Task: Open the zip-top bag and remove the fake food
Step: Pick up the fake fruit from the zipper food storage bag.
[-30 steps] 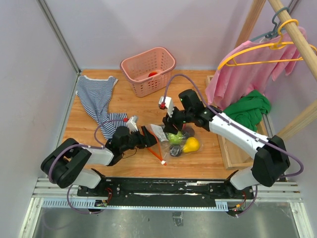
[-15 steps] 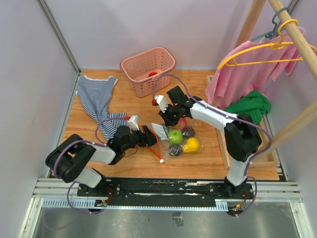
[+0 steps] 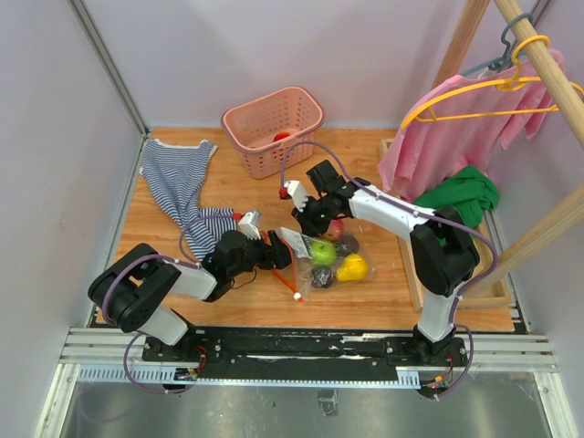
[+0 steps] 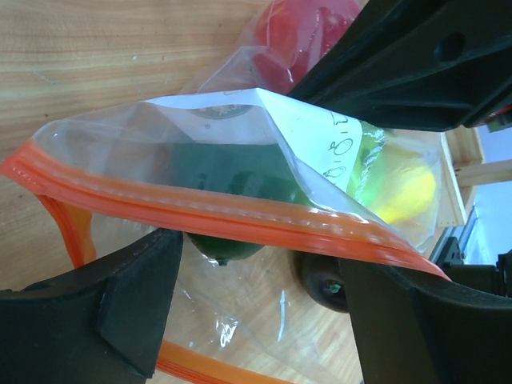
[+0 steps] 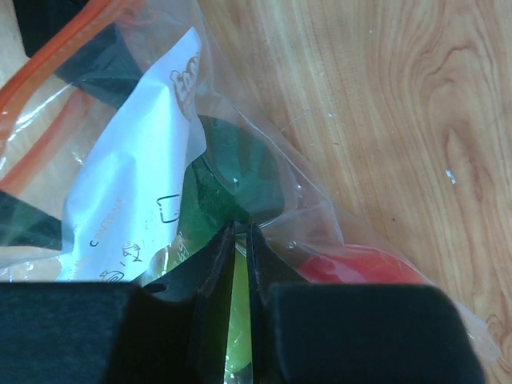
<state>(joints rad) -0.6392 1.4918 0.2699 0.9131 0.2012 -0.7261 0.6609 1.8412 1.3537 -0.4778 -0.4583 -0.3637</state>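
Clamped right pincer (image 5: 240, 228) on crinkly clear bag (image 5: 320, 200); spread left pincer (image 4: 260, 264) wide at ribbed orange zip strip (image 4: 200, 210), smooth round fruit (image 4: 224, 172) beyond.

The zip-top bag (image 4: 240, 220) has a white label (image 5: 132, 186) (print unreadable).

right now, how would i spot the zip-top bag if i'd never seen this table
On the wooden table, look from the pink basket toward the arm bases, between the left gripper and the right gripper. The zip-top bag lies there, fake food showing through. It alone is clear crinkly plastic, with an orange zip strip and a white label.
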